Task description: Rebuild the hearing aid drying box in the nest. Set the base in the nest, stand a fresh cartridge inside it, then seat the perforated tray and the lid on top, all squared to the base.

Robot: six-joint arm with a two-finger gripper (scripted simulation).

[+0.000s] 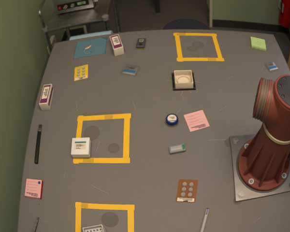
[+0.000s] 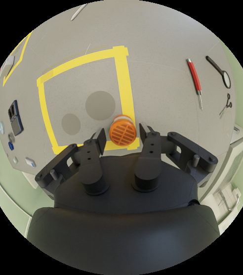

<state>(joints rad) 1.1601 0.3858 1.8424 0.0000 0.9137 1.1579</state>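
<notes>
The cream base [image 1: 183, 79] sits in the black nest [image 1: 184, 87] at the middle of the table, open at the top. An orange cartridge [image 2: 122, 130] with a slotted top stands on the tape of a yellow square. My gripper [image 2: 122, 134] hovers above it, open and empty, a finger on each side. The white lid [image 1: 80, 147] lies on the left edge of another yellow square. The perforated tray [image 1: 94, 228] lies in the yellow square at the front edge. The gripper is out of the side camera's sight.
The red arm base [image 1: 267, 147] stands at the table's right. A blue round cap [image 1: 172, 119], a pink note [image 1: 196, 120], small cartons and blister cards are scattered about. A red screwdriver [image 2: 195, 80], a magnifier [image 2: 221, 70] and scissors [image 2: 227, 105] lie near the cartridge.
</notes>
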